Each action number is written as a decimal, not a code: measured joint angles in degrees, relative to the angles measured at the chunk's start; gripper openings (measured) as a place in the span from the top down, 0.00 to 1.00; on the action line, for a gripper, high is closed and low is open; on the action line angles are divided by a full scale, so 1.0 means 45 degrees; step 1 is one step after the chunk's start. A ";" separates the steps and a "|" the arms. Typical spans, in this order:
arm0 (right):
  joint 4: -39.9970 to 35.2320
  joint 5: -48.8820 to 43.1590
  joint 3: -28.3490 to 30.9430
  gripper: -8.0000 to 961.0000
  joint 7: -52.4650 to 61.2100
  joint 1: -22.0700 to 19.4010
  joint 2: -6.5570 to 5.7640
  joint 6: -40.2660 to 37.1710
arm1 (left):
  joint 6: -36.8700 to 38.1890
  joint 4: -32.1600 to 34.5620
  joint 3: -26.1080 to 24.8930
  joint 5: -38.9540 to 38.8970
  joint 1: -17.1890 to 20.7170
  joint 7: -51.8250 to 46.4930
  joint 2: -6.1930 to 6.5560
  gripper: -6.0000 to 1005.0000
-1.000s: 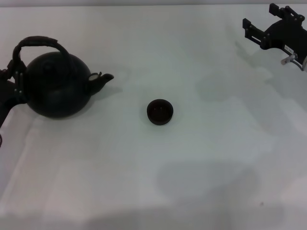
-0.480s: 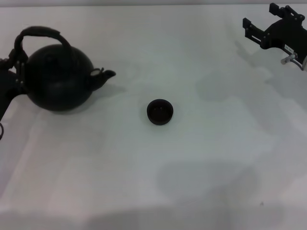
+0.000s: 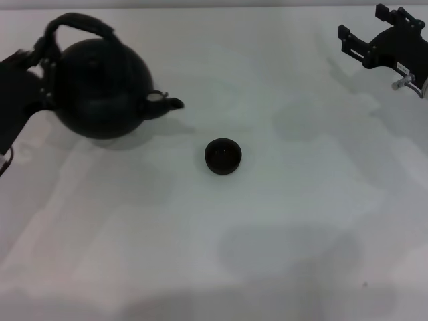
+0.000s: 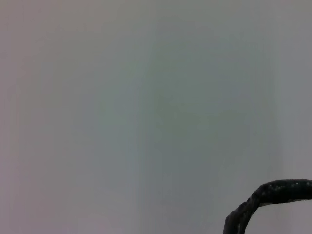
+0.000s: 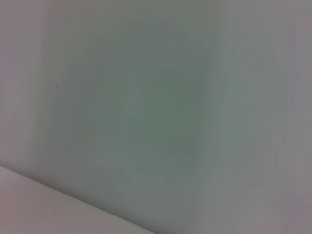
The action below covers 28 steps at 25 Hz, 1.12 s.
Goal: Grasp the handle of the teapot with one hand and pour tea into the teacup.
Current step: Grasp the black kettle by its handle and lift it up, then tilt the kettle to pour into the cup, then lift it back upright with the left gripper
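Note:
The round black teapot (image 3: 100, 87) hangs lifted above the white table at the far left, its short spout (image 3: 167, 104) pointing right toward the teacup. My left gripper (image 3: 45, 50) is shut on the left end of the dark hoop handle (image 3: 79, 23). A curved piece of the handle (image 4: 265, 195) also shows in the left wrist view. The small black teacup (image 3: 223, 156) stands on the table near the middle, to the right of the spout and a little nearer to me. My right gripper (image 3: 361, 33) is parked at the far right, away from both.
The white table (image 3: 267, 234) carries soft shadows. The right wrist view shows only a plain wall and a strip of the table.
My left gripper has lifted the teapot and carried it up and to the right, toward the teacup. The teacup and the right arm have not moved.

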 joint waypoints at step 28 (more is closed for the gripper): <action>0.0156 0.0000 -0.0022 0.14 0.0020 0.0035 0.0000 0.0001 | -0.1691 0.0785 0.1151 0.1695 -0.1355 0.2736 0.0020 0.89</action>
